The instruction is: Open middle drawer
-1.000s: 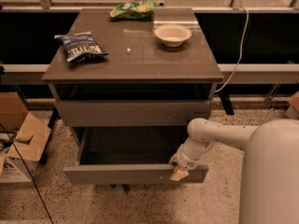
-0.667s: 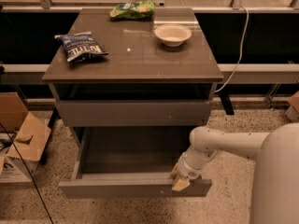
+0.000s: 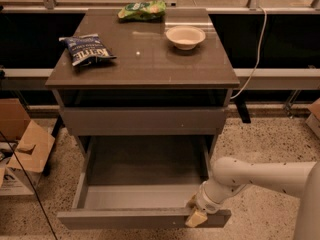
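The middle drawer (image 3: 125, 218) of the grey-brown cabinet (image 3: 145, 59) stands pulled far out toward me, and its lighter grey inside (image 3: 145, 196) shows empty. My gripper (image 3: 195, 211) is at the right end of the drawer's front, straddling its top edge with one tan fingertip (image 3: 196, 218) over the front face. It is opening on the drawer front. My white arm (image 3: 260, 176) reaches in from the right. The drawer front above (image 3: 142, 121) is closed. Any lower drawer is hidden under the open one.
On the cabinet top lie a blue chip bag (image 3: 86, 48), a green bag (image 3: 142, 10) and a white bowl (image 3: 185, 36). Open cardboard boxes (image 3: 20, 149) stand on the floor at the left. A white cable (image 3: 257, 49) hangs at the right.
The middle drawer has slid further out toward me with my gripper on its front edge. The gripper and arm have moved lower in the frame.
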Motion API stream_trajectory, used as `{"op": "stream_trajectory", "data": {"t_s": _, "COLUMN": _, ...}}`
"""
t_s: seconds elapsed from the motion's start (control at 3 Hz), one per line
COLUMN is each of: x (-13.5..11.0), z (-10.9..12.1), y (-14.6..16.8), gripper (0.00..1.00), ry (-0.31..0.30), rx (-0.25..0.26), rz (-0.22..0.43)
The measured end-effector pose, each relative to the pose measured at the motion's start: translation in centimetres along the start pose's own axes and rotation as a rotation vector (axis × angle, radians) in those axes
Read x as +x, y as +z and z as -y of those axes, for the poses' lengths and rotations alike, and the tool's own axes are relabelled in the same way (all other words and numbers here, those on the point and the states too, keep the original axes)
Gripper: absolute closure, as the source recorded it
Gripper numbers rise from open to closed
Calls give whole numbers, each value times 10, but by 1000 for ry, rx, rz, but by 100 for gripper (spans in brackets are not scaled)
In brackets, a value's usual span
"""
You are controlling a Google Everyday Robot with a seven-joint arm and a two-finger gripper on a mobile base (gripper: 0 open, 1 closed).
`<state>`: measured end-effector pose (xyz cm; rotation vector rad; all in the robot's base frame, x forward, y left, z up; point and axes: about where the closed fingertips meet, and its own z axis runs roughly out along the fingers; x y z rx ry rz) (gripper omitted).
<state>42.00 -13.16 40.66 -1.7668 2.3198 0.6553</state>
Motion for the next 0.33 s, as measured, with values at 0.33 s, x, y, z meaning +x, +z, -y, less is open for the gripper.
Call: {"op": "stream_trajectory", "data": {"t_s": 0.33, "x": 0, "z": 0, "y": 0, "gripper": 3, "ry": 0, "rx": 0, "rz": 0}}
